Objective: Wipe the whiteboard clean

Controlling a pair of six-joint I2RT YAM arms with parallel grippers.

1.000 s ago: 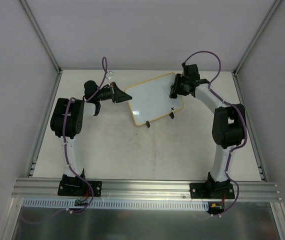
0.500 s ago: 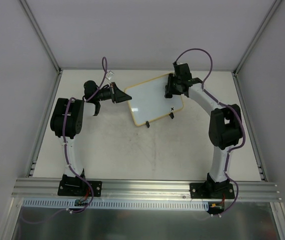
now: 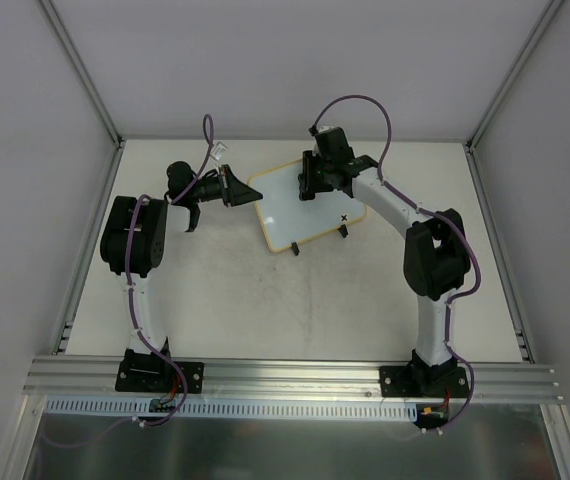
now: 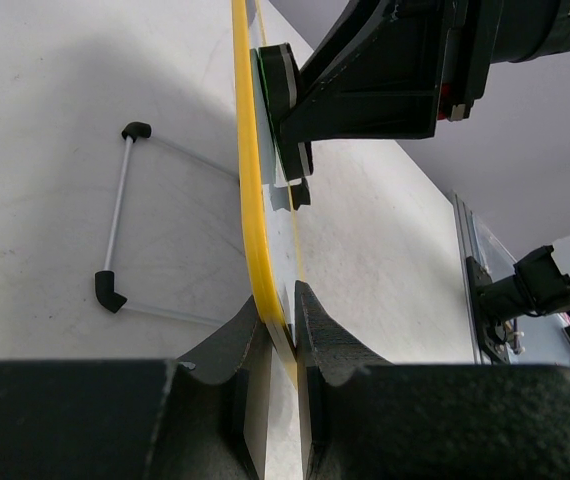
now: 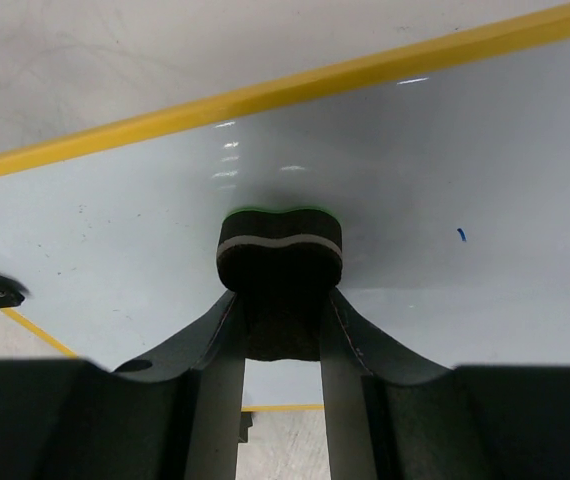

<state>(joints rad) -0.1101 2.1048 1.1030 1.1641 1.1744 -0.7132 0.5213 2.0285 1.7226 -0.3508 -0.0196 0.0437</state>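
The whiteboard (image 3: 287,212), white with a yellow rim, stands tilted at the table's far middle on two black clip feet (image 3: 342,232). My left gripper (image 3: 246,190) is shut on the board's left edge; in the left wrist view its fingers pinch the yellow rim (image 4: 249,180) at the left gripper (image 4: 285,312). My right gripper (image 3: 309,186) is shut on a black bone-shaped eraser (image 5: 279,245), pressed flat against the whiteboard (image 5: 445,150) near its upper middle. The eraser (image 4: 283,105) also shows edge-on against the board. A tiny blue mark (image 5: 461,235) sits to the eraser's right.
A small black cross mark (image 3: 344,218) is on the board's lower right corner. A thin white stand with black ends (image 4: 115,215) lies on the table behind the board. Grey walls and metal posts (image 3: 80,70) enclose the table.
My right arm has swept left across the board with the eraser, from the right edge to the upper middle. The left gripper and the board have stayed put.
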